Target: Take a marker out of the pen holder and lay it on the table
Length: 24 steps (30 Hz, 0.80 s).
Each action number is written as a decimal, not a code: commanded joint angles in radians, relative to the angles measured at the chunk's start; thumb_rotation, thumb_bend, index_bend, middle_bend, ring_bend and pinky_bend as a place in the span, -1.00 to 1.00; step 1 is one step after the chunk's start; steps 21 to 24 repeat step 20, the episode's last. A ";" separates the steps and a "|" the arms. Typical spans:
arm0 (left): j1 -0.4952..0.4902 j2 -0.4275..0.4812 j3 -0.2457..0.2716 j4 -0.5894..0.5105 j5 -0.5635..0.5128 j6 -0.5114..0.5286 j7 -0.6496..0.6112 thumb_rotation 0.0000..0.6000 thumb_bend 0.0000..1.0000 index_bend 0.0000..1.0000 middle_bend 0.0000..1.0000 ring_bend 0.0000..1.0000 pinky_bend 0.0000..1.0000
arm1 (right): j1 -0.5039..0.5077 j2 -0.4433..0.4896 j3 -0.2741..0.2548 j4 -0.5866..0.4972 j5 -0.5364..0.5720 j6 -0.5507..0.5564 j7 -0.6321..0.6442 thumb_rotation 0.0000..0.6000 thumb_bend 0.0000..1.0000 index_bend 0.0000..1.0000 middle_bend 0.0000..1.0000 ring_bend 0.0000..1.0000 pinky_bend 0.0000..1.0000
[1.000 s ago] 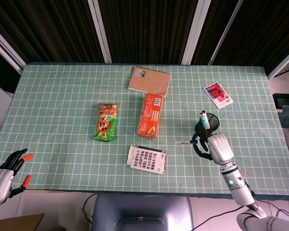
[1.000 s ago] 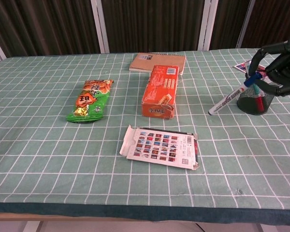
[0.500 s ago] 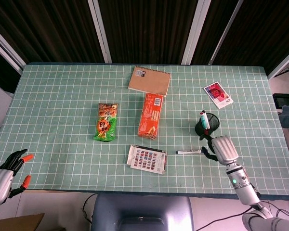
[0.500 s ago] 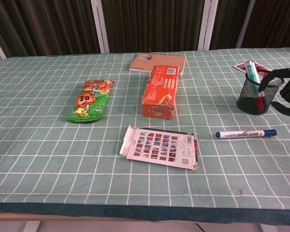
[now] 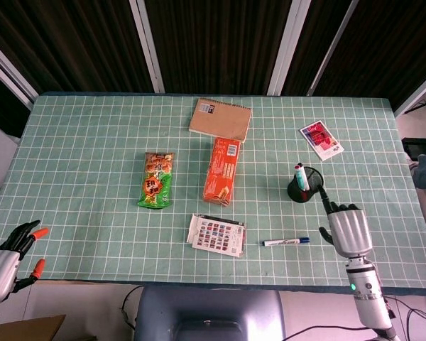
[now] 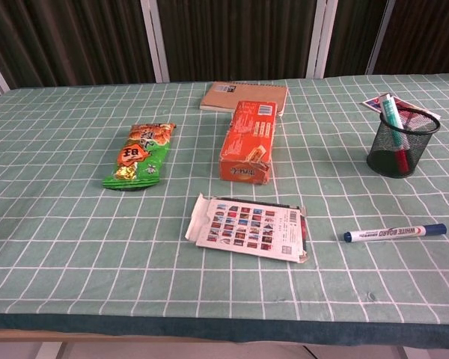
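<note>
A white marker with a blue cap (image 5: 286,241) (image 6: 394,232) lies flat on the green grid mat, in front of the black mesh pen holder (image 5: 303,186) (image 6: 401,143). The holder stands upright with two or three markers still in it. My right hand (image 5: 346,227) hovers to the right of the lying marker, empty, fingers apart and pointing toward the holder. It does not show in the chest view. My left hand (image 5: 6,257) hangs off the table's near left corner, fingers spread, holding nothing.
An orange box (image 5: 222,170), a green snack bag (image 5: 157,180), a spiral notebook (image 5: 220,119), a printed card pack (image 5: 215,234) and a red-and-white card (image 5: 321,140) lie on the mat (image 5: 92,142).
My right hand let go of the marker, which now lies on the mat nearer the front edge. The hand drew back to the right, out of the chest view. The left hand stayed still.
</note>
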 commanded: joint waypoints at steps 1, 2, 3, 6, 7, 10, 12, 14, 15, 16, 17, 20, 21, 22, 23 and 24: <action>0.002 0.001 0.002 -0.002 0.000 0.000 0.005 1.00 -0.11 -0.59 -0.87 -0.84 -0.25 | -0.128 0.045 -0.027 -0.084 -0.050 0.155 0.006 1.00 -0.36 -0.48 -0.28 -0.35 -0.27; 0.002 0.001 0.002 -0.004 0.000 0.000 0.008 1.00 -0.11 -0.59 -0.87 -0.84 -0.25 | -0.142 0.056 -0.031 -0.102 -0.031 0.154 -0.004 1.00 -0.36 -0.50 -0.36 -0.46 -0.40; 0.004 0.002 0.004 -0.006 0.002 0.002 0.014 1.00 -0.11 -0.59 -0.87 -0.84 -0.25 | -0.162 0.071 -0.036 -0.122 0.003 0.150 -0.013 1.00 -0.36 -0.54 -0.45 -0.55 -0.50; 0.005 0.001 0.004 -0.011 0.001 0.001 0.025 1.00 -0.11 -0.59 -0.87 -0.84 -0.25 | -0.185 0.101 -0.040 -0.140 0.052 0.124 0.004 1.00 -0.36 -0.66 -0.64 -0.75 -0.60; 0.004 0.001 0.003 -0.012 0.000 0.000 0.028 1.00 -0.11 -0.59 -0.87 -0.84 -0.25 | -0.187 0.106 -0.039 -0.135 0.057 0.117 0.021 1.00 -0.36 -0.70 -0.69 -0.79 -0.60; 0.001 0.000 0.003 -0.016 -0.005 -0.010 0.036 1.00 -0.11 -0.59 -0.88 -0.84 -0.25 | -0.188 0.116 -0.042 -0.100 0.052 0.085 0.086 1.00 -0.36 -0.75 -0.74 -0.83 -0.61; -0.001 -0.001 0.003 -0.017 -0.006 -0.015 0.041 1.00 -0.11 -0.59 -0.87 -0.84 -0.25 | -0.187 0.118 -0.043 -0.078 0.040 0.069 0.126 1.00 -0.36 -0.76 -0.75 -0.83 -0.61; -0.003 -0.001 0.003 -0.018 -0.006 -0.018 0.042 1.00 -0.11 -0.59 -0.87 -0.84 -0.25 | -0.187 0.116 -0.042 -0.064 0.033 0.063 0.149 1.00 -0.36 -0.76 -0.75 -0.83 -0.61; -0.003 -0.001 0.002 -0.018 -0.006 -0.019 0.043 1.00 -0.11 -0.59 -0.87 -0.84 -0.25 | -0.187 0.113 -0.040 -0.058 0.029 0.060 0.159 1.00 -0.36 -0.76 -0.75 -0.83 -0.61; -0.003 -0.001 0.002 -0.018 -0.006 -0.019 0.043 1.00 -0.11 -0.59 -0.87 -0.84 -0.25 | -0.186 0.112 -0.038 -0.055 0.025 0.058 0.167 1.00 -0.36 -0.76 -0.75 -0.83 -0.61; -0.002 -0.001 0.003 -0.018 -0.005 -0.017 0.043 1.00 -0.11 -0.59 -0.87 -0.84 -0.25 | -0.186 0.110 -0.036 -0.052 0.022 0.056 0.175 1.00 -0.36 -0.76 -0.75 -0.83 -0.61; -0.001 0.000 0.003 -0.018 -0.004 -0.013 0.040 1.00 -0.11 -0.59 -0.88 -0.84 -0.25 | -0.186 0.106 -0.033 -0.047 0.015 0.047 0.193 1.00 -0.36 -0.76 -0.75 -0.83 -0.61; -0.001 0.000 0.003 -0.018 -0.004 -0.013 0.040 1.00 -0.11 -0.59 -0.88 -0.84 -0.25 | -0.186 0.106 -0.033 -0.047 0.015 0.047 0.193 1.00 -0.36 -0.76 -0.75 -0.83 -0.61; -0.001 0.000 0.003 -0.018 -0.004 -0.013 0.040 1.00 -0.11 -0.59 -0.88 -0.84 -0.25 | -0.186 0.106 -0.033 -0.047 0.015 0.047 0.193 1.00 -0.36 -0.76 -0.75 -0.83 -0.61; -0.001 0.000 0.003 -0.018 -0.004 -0.013 0.040 1.00 -0.11 -0.59 -0.88 -0.84 -0.25 | -0.186 0.106 -0.033 -0.047 0.015 0.047 0.193 1.00 -0.36 -0.76 -0.75 -0.83 -0.61; -0.001 0.000 0.003 -0.018 -0.004 -0.013 0.040 1.00 -0.11 -0.59 -0.88 -0.84 -0.25 | -0.186 0.106 -0.033 -0.047 0.015 0.047 0.193 1.00 -0.36 -0.76 -0.75 -0.83 -0.61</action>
